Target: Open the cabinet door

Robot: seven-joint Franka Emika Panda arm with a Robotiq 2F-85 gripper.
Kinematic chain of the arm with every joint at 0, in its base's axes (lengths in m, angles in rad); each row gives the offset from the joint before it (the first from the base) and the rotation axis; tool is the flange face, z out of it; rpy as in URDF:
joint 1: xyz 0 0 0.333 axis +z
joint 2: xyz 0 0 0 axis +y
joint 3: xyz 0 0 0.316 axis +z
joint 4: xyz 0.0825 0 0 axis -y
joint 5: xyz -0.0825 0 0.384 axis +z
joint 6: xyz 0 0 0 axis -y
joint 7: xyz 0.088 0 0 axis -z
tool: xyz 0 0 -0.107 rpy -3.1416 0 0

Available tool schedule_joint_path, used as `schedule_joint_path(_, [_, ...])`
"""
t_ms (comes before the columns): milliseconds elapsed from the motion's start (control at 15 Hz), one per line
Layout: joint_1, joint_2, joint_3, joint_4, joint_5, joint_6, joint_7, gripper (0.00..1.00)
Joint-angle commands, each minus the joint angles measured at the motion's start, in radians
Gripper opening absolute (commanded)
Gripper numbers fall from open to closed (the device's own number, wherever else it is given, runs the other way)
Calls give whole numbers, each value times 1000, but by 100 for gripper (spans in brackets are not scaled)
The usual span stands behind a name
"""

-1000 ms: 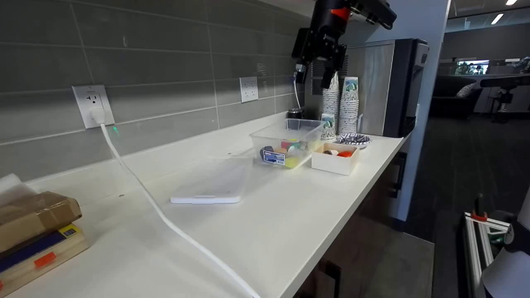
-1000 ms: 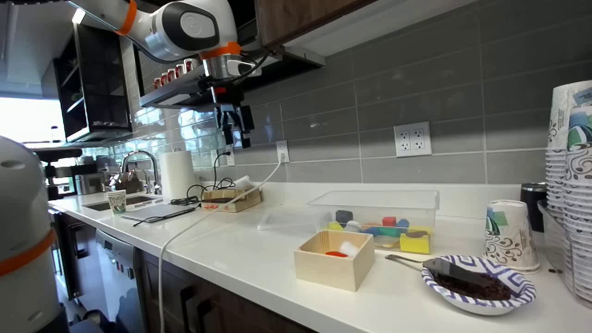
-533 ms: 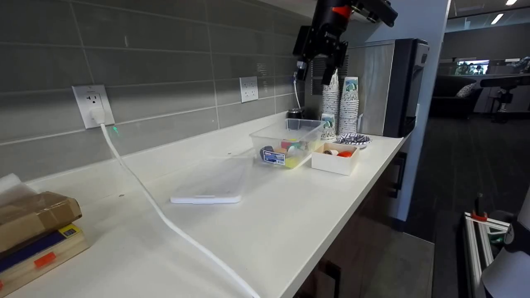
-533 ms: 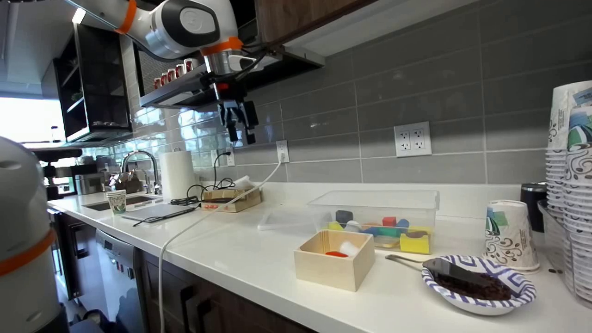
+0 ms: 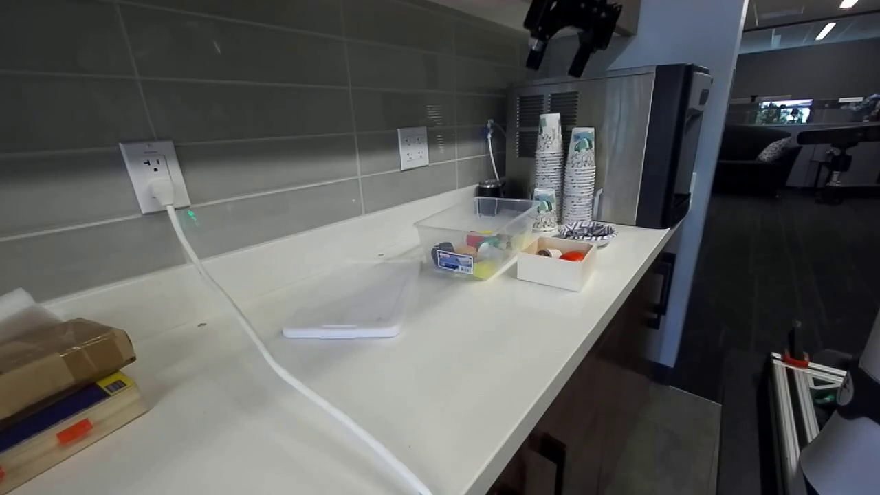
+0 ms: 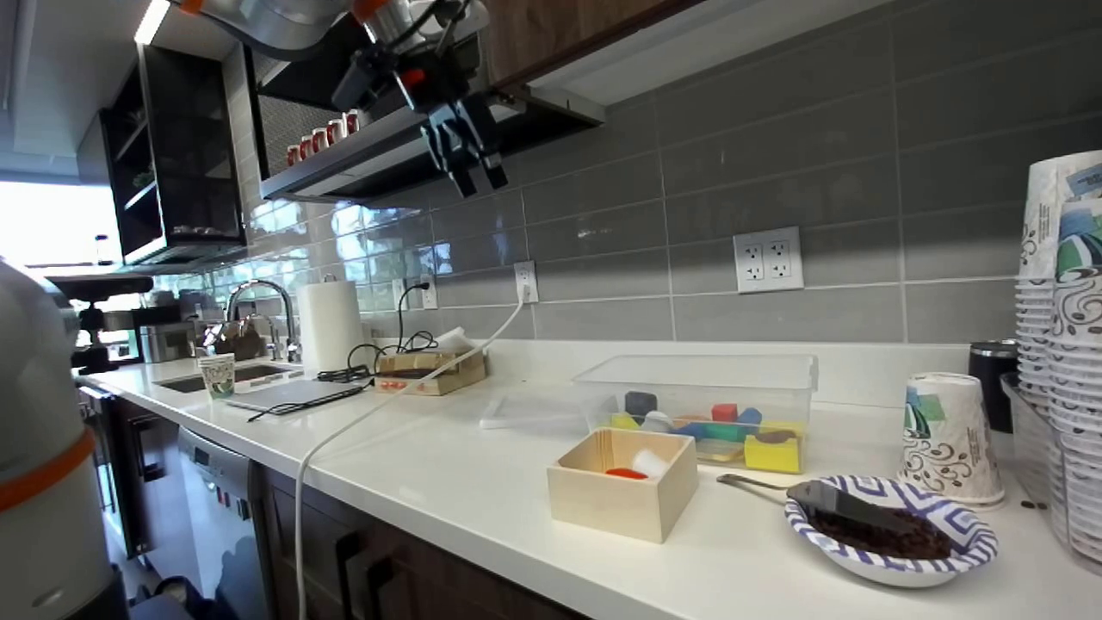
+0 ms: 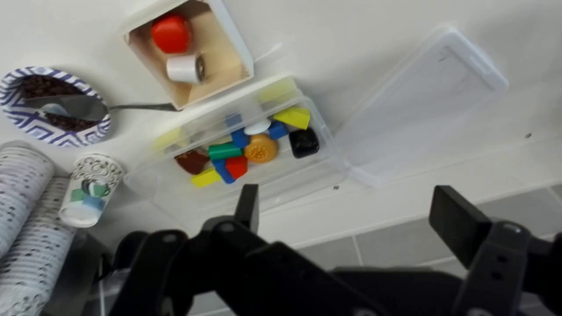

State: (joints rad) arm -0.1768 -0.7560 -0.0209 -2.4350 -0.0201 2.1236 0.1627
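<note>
My gripper (image 6: 481, 179) is open and empty, high above the counter in front of the tiled wall. It points down at a tilt; it also shows at the top of an exterior view (image 5: 555, 65). In the wrist view both fingers (image 7: 347, 206) stand wide apart with nothing between them. A brown wooden upper cabinet (image 6: 577, 39) hangs just above and right of the gripper in an exterior view; its upper part is out of frame. Dark lower cabinet doors (image 6: 448, 573) with black handles (image 6: 377, 585) are shut below the counter, far below the gripper.
A black shelf (image 6: 387, 146) with red-and-white cups is close behind the gripper. On the counter (image 5: 440, 385) are a clear bin (image 5: 447, 230) of toys, its lid (image 5: 350, 302), a wooden box (image 6: 603, 508), a patterned bowl (image 6: 904, 573), cup stacks (image 5: 579, 179) and a white cable (image 5: 309, 392).
My gripper has risen and tilted from pointing nearly straight down, shifting slightly right in both exterior views. It stays open. The cabinets and the counter objects have not moved.
</note>
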Motion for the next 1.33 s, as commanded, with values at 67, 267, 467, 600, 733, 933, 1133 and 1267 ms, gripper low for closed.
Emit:
schedule_joint_path(67, [-94, -59, -17, 98, -68, 25, 71, 100])
schedule_joint_path(267, [-164, -44, -23, 194, -115, 33, 117, 100])
schedule_joint_path(467, [-230, -15, -27, 288, -179, 22, 148, 100])
schedule_joint_path(600, [-259, 6, -35, 344, -225, 29, 145, 100])
schedule_joint_path(733, [-285, 28, -43, 392, -278, 55, 142, 100])
schedule_joint_path(933, [-290, 82, -67, 484, -325, 82, 117, 100])
schedule_joint_path(1133, [-282, 140, -95, 567, -353, 125, 95, 100])
schedule_joint_path(1267, [-284, 188, -112, 624, -353, 168, 101, 100])
